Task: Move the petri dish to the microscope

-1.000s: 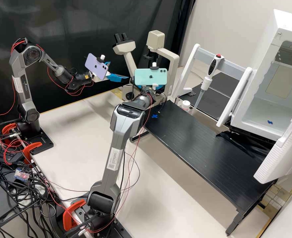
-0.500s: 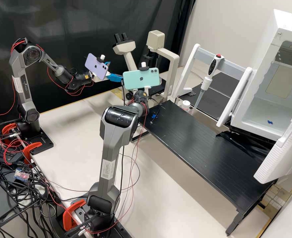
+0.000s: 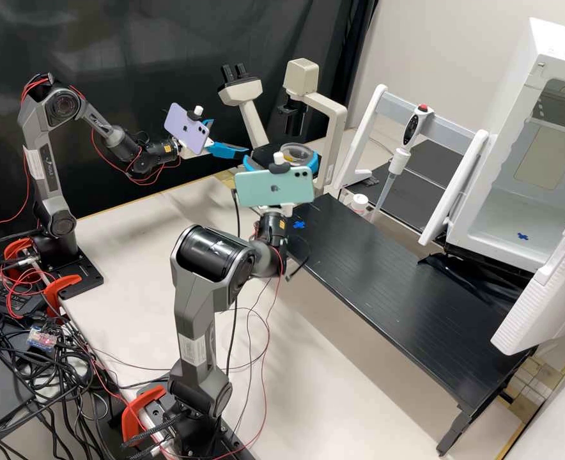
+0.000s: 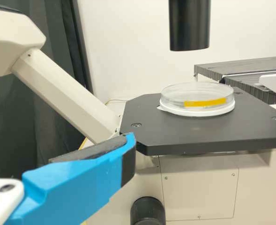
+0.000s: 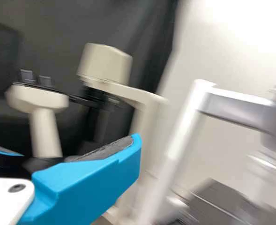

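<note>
"High view check: where was the petri dish (image 3: 298,153)?"

"On the microscope (image 3: 295,118). Sat flat on the black stage (image 4: 152,131), clear lid (image 4: 195,90) on, yellow strip (image 4: 205,102) along its side."

"Under the optics?"

"Roughly. The black cylinder (image 4: 189,26) hung over the stage, with a gap down to the lid. Exact centring, couldn't tell from where I stood."

"Anything gripping it?"

"Nope. The right arm's fingers (image 5: 95,173) were spread wide, near the stage, holding nothing. The left arm's fingers (image 4: 86,183) were apart too, off to the side of the stage, also empty, no contact with the dish."

"So how far along?"

"My read: nearly finished. Dish at the microscope, check. Set down level, check. Let go, check."

"And what was left?"

"Getting the right arm's fingers properly clear, I'd say. Nothing else looked essential. Maybe a small nudge if the dish had to be dead centre, but the task only asked for it at the microscope."

"Left side needed for anything?"

"Not that I could see. Just had to keep off the stage."

"Risk?"

"Low. Worst case, a bump to the stage on the way out."
</note>
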